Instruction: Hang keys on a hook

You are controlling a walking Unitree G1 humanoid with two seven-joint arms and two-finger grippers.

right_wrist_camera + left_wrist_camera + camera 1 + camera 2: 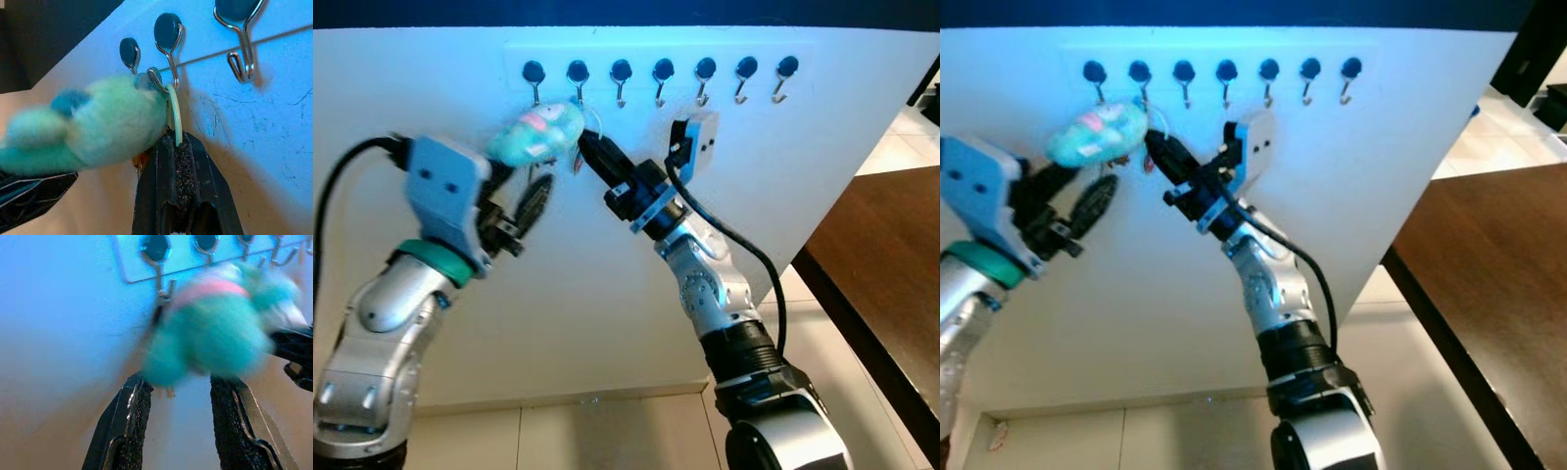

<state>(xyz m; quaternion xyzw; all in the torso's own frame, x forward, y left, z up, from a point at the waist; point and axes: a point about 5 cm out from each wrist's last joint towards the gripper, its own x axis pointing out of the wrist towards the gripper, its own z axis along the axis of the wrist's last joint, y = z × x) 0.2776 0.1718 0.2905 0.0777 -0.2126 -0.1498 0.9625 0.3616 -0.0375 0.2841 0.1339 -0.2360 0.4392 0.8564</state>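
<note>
Fluffy teal plush keychain [536,134] up at upper left, right under the second black-knobbed metal hook [578,80] on the white wall rail [656,61]. Right end effector [177,147] pinched shut on its pale green loop [174,113]. Left end effector [178,396] spread wide just below. Five spare hooks rightward, dark brown tabletop [891,264] at right edge, pale tiled floor [558,436] below.

The plush keyring [536,134] lies just left of the right gripper [590,152], under the second hook [578,95] from the left of the hook rail [656,73]. The left gripper [524,211] sits below the plush, left of the right gripper.
</note>
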